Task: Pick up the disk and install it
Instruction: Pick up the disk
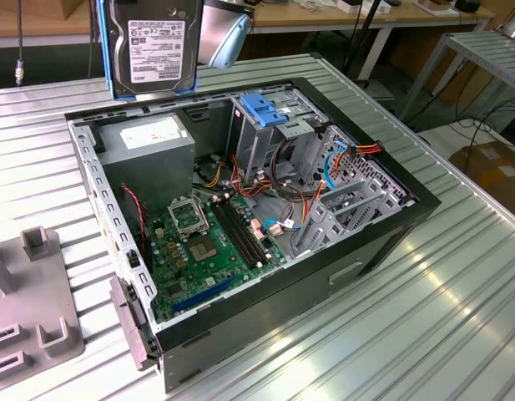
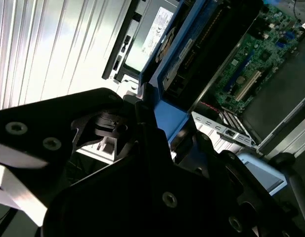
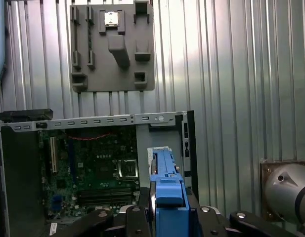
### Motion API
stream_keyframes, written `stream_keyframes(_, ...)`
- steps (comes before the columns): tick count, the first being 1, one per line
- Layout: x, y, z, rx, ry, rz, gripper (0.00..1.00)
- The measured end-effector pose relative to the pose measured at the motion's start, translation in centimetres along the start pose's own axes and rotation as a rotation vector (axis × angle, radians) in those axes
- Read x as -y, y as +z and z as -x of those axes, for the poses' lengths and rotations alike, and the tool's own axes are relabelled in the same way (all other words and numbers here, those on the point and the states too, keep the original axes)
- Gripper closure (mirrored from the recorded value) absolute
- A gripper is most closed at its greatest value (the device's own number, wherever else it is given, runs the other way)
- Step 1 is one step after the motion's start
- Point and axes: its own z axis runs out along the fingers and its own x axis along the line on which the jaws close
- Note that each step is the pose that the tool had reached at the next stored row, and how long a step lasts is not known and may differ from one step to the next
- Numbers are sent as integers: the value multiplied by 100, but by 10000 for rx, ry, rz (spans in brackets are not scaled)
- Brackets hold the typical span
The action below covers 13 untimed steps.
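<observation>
My gripper [image 3: 168, 211] is clamped on the flat grey metal disk [image 1: 153, 46], light-blue rails along its edges, hanging upright above the open black computer case's [image 1: 324, 288] far edge. If it tilts, I judge its rails could jam in the blue-topped metal cage [image 1: 261, 134].

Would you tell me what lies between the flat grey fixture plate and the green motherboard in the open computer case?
In the first wrist view: a bare strip of ribbed metal table, then the case's perforated silver edge rail.
</observation>
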Motion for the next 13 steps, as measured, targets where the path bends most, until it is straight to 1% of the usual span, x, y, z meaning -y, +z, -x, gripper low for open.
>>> stream_keyframes(2,44,0,-6,0,-1,1,63)
stream_keyframes(3,64,1,-21,0,0,1,63)
stream_keyframes(4,73,1,-27,1,0,0,63)
stream_keyframes(13,75,1,-29,0,-1,0,63)
